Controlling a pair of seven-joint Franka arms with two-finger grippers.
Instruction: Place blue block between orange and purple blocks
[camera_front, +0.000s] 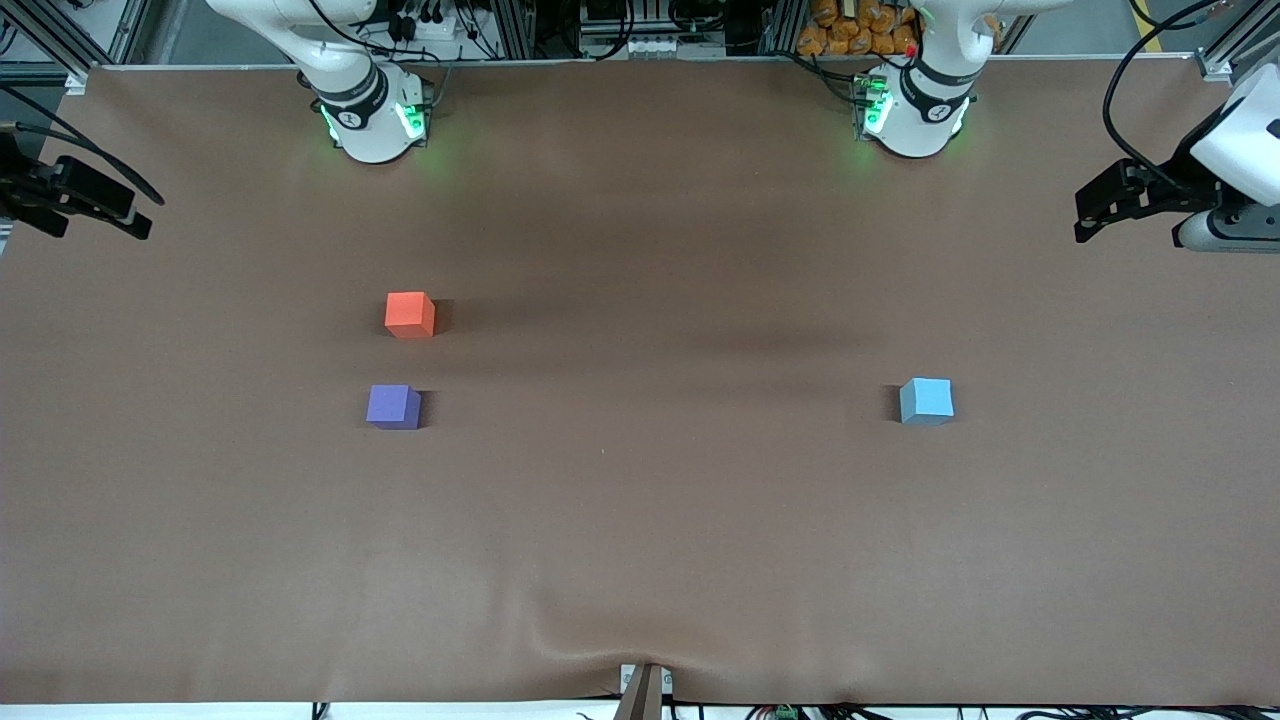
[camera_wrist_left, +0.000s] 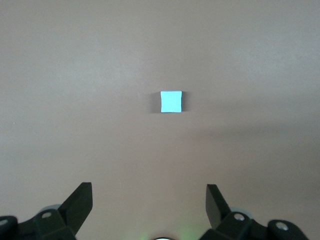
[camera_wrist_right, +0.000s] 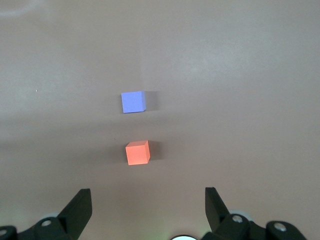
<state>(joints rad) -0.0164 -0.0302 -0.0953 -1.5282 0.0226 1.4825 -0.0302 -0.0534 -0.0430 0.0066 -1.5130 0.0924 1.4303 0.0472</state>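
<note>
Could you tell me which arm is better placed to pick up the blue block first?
The left arm. The blue block lies toward its end of the table, and its open left claw has the block alone in view. The open right claw looks at the orange block and purple block.

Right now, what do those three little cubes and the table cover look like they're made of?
The blue cube, orange cube and purple cube look like matte foam or painted wood: flat color, no glare, crisp edges. The brown table cover seems a soft sheet, perhaps fabric or paper; it ripples near the front edge.
</note>
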